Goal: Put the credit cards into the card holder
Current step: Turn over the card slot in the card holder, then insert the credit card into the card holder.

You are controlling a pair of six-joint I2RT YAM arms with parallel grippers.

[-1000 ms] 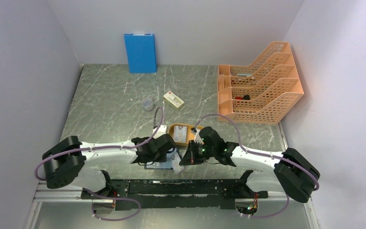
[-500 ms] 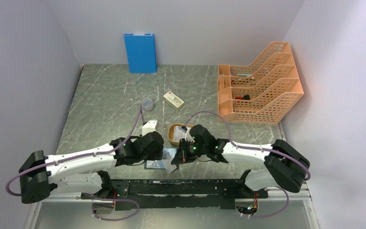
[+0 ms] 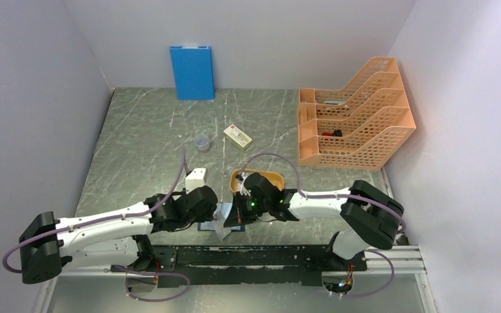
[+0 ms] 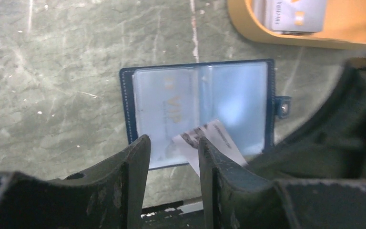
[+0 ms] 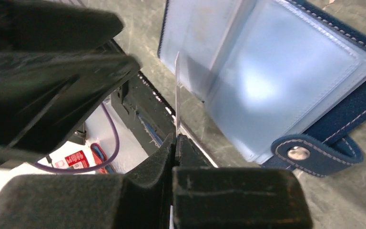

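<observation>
Jaws first: the right gripper (image 5: pixel 174 140) is pinched tight on a thin whitish plastic credit card (image 5: pixel 177 90). In the right wrist view I see this card edge-on, standing out from the fingertips with its far end over the small dark navy folding card holder (image 5: pixel 348 109). The holder lies open and flat on the grey-green marbled table (image 3: pixel 143 143), at the near edge just in front of the arm bases. Its clear bluish sleeves face up and its snap tab (image 5: pixel 310 152) sticks out to one side. From the left wrist camera the held card lies tilted across the near part of the holder, close to the fold between the two sleeves. I cannot tell if its corner is already inside a sleeve or only resting over it. One sleeve already carries a pale card with the letters VIP (image 4: pixel 167 102). The left gripper (image 4: pixel 173 143) hangs just above the near edge of the holder, its jaws partly apart and closing on nothing. Near the holder, on its far side, is an orange oval tray (image 4: pixel 286 40), and a pale grey card (image 4: pixel 295 12) rests in it. Farther back on the table I see a little clear cup (image 3: pixel 201 141), a cream box with a red mark (image 3: pixel 237 137), a bright blue upright folder (image 3: pixel 192 72) against the back wall, and an orange mesh file rack (image 3: pixel 355 124) at the right side.
</observation>
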